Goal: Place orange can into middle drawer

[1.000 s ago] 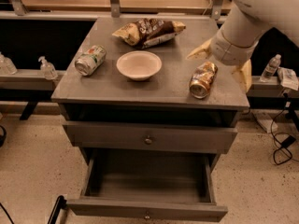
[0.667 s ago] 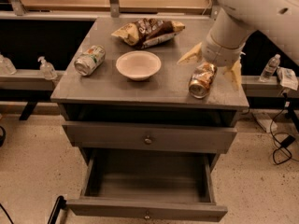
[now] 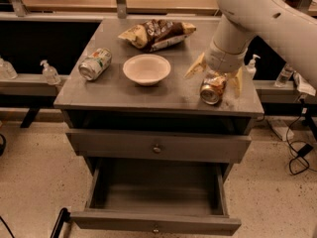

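Likely light, thin-walled, crushable: orange can on its side, 3 o'clock of bowl; gripper over it, jaws spread astride; grip gently mid-body.

You will find the pincer over the right side of the matt grey tabletop. Its dull yellowish fingers are spread to either side of the small orange-brown and white metal can. Note this can's bright silver end and its dented, glossy wall. The white arm casing is smooth with a soft sheen. The green-and-white metal can is glossy. The crumpled brown snack bag is shiny, foil-like film. The round pale bowl looks smooth and matt. The open lowest grey drawer has a matt painted finish and a small polished metal knob. The speckled floor shows a faint sheen.
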### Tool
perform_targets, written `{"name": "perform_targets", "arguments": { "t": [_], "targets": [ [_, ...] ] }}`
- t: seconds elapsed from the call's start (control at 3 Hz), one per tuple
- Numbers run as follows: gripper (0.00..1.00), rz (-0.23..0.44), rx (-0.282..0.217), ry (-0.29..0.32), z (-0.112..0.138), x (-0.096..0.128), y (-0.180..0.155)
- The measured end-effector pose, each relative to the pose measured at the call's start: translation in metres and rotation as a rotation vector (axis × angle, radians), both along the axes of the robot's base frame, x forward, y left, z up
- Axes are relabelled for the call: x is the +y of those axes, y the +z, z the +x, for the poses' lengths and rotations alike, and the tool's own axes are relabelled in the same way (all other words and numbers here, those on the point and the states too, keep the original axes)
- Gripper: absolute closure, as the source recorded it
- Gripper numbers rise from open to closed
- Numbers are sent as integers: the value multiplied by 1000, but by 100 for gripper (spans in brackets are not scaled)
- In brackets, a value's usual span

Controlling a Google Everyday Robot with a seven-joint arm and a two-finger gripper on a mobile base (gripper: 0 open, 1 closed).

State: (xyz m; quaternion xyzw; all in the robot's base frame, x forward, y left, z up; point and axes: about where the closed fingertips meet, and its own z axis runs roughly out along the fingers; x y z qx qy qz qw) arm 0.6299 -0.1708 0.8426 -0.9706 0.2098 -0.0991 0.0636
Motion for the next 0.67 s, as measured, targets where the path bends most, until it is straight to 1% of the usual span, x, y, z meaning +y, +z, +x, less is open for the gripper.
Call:
{"name": "perform_targets", "arguments": {
  "t": [0.33,0.67],
  "targets": [
    [35,-23,8,-8,4,-2,-7],
    [54,-59,-12,-47,4,-3,-6]
  ]
}}
